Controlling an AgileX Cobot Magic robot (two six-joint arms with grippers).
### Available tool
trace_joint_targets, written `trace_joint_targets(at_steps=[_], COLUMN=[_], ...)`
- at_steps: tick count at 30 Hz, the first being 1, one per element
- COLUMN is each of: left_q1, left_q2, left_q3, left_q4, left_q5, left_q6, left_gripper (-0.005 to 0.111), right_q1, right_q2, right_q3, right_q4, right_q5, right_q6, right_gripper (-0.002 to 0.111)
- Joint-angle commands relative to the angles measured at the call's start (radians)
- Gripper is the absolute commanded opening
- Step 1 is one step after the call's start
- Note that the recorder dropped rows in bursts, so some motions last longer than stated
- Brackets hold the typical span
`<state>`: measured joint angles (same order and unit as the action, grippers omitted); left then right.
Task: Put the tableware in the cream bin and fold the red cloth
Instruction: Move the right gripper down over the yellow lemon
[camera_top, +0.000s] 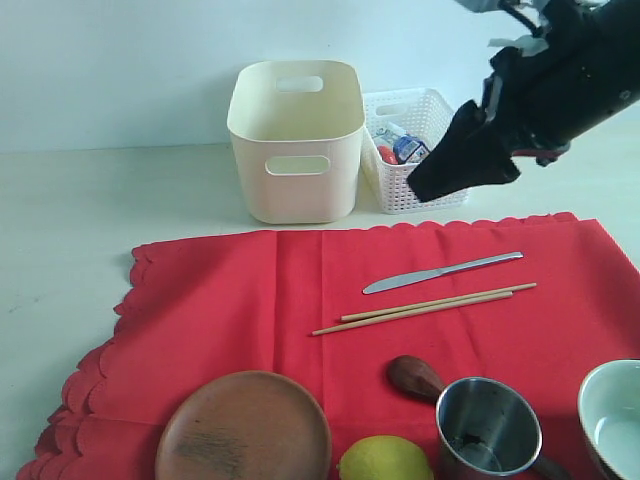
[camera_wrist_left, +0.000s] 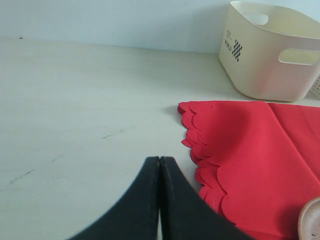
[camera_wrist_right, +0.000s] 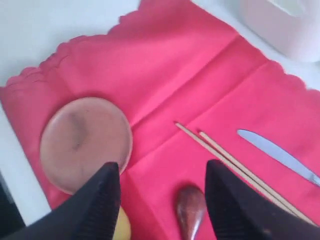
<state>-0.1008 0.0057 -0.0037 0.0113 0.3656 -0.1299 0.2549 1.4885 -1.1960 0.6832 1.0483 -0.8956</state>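
Tableware all out on the red cloth (camera_top: 250, 300): wooden plate (camera_top: 245, 430) at 7 o'clock, steel cup (camera_top: 488, 425) and pale bowl (camera_top: 610, 420) at 5, dark wooden spoon (camera_top: 412, 377) just beside the cup. Chopsticks (camera_top: 425, 308) and knife (camera_top: 440, 272) lie side by side right of centre. Cream bin (camera_top: 295, 170) stands off the cloth at 12.

Right gripper (camera_top: 465, 160) hangs high at 2 o'clock, fingers spread, nothing between them. Left gripper (camera_wrist_left: 160, 200) is well above bare table off the 9 o'clock edge, fingers pressed together, empty.

Clearing looks not yet begun. The first pick needs a descent and a low, thin pinch. Folding waits on a bare cloth.
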Motion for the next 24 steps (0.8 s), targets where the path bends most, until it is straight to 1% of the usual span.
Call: trace_joint_targets(at_steps=[1, 5, 7, 11, 14, 16, 21, 22, 24], left_q1=[0.003, 0.003, 0.003, 0.003, 0.003, 0.003, 0.003, 0.003, 0.003], left_q2=[-0.006, -0.006, -0.006, -0.006, -0.006, -0.006, -0.006, -0.006, -0.006], left_q3=[0.004, 0.004, 0.004, 0.004, 0.004, 0.004, 0.004, 0.004, 0.004], left_q4=[0.002, 0.002, 0.002, 0.002, 0.002, 0.002, 0.002, 0.002, 0.002], left_q5=[-0.008, -0.008, -0.008, -0.008, -0.008, -0.008, -0.008, -0.008, -0.008], left_q6=[-0.002, -0.002, -0.002, -0.002, -0.002, -0.002, -0.002, -0.002, -0.002], left_gripper=[0.0, 0.0, 0.0, 0.0, 0.0, 0.0, 0.0, 0.0, 0.0], right_q1=[0.123, 0.24, 0.279, 0.366, 0.424, 0.459, 0.544, 0.558, 0.578], right_q2=[-0.016, -0.014, -0.007, 0.025, 0.063, 0.09, 0.167, 0.184, 0.212], right_q3=[0.046, 0.08, 0.086, 0.091, 0.091, 0.091, 0.091, 0.091, 0.091], right_q4=[0.011, -0.094, -0.148, -0.26, -0.347, -0.401, -0.514, -0.534, -0.568], right_q5=[0.002, -0.006, -0.006, -0.012, -0.012, -0.012, -0.01, -0.007, -0.007], right_q6=[-0.093, -0.103, -0.096, -0.02, 0.092, 0.15, 0.288, 0.316, 0.357], right_gripper=[0.05, 0.05, 0.05, 0.05, 0.05, 0.054, 0.074, 0.077, 0.078])
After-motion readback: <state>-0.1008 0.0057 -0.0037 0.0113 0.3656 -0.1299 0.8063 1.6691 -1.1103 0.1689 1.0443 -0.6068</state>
